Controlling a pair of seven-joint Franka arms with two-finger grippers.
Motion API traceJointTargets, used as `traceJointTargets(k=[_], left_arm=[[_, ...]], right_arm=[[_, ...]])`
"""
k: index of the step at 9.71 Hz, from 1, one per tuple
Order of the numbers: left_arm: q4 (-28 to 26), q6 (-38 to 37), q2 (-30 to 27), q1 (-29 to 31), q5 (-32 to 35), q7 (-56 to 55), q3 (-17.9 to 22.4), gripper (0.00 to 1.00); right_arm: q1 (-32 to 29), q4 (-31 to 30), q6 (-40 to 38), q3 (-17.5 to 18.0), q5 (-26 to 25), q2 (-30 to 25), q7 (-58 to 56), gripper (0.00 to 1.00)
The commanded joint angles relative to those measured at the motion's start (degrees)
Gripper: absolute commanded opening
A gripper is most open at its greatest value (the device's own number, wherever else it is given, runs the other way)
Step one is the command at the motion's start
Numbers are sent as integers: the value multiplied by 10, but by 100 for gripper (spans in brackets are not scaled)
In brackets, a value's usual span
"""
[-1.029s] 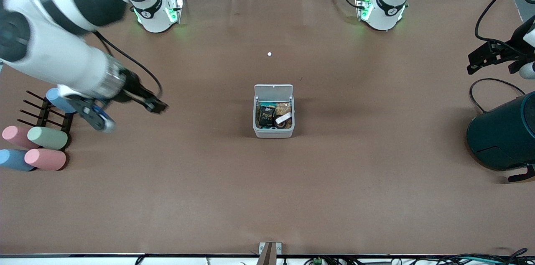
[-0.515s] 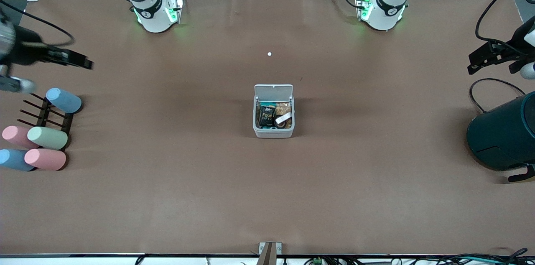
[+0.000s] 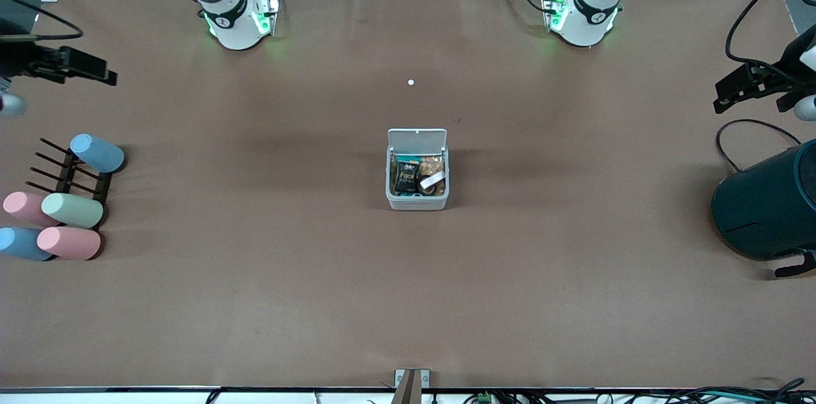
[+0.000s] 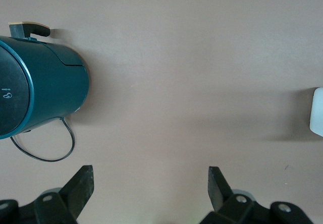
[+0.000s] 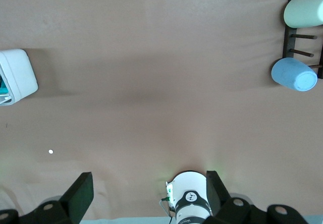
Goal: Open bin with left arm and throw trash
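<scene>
A white box stands at the table's middle with its white lid (image 3: 417, 137) hinged up and open. Inside lie the black snack packet (image 3: 405, 177), the pale band loop (image 3: 433, 180) and a dark roll (image 3: 426, 188). The box's edge also shows in the left wrist view (image 4: 318, 112) and in the right wrist view (image 5: 17, 75). My left gripper (image 3: 719, 100) is open and empty in the air at the left arm's end of the table, over bare table (image 4: 151, 176). My right gripper (image 3: 109, 78) is open and empty at the right arm's end (image 5: 150, 181).
The bin, a large dark teal cylinder (image 3: 768, 203), stands at the left arm's end, also in the left wrist view (image 4: 40, 85). Pastel cylinders (image 3: 71, 210) and a black rack (image 3: 70, 176) sit at the right arm's end. A small white dot (image 3: 411, 82) lies farther from the front camera than the white box.
My right arm has pulled back from beside the rack toward its end of the table. The left arm, the bin and the trash have not moved.
</scene>
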Motion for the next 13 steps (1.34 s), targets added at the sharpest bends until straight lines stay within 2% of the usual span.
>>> traceJointTargets(k=[1,4,7,13], left_arm=[[9,-11,1,1,-6,7,1,100],[9,-11,1,1,-6,8,1,100],[9,-10,1,1,-6,8,2,100],[9,-11,2,1,-6,9,2,100]], right_arm=[[4,-33,6,2,-9,-44,11,98],[1,-28,13,2,-16,-39,11,99],[-2,-21,27,1,-57,-30,10,99],[-3,-22,38,-3,-49,-30,-14,99]])
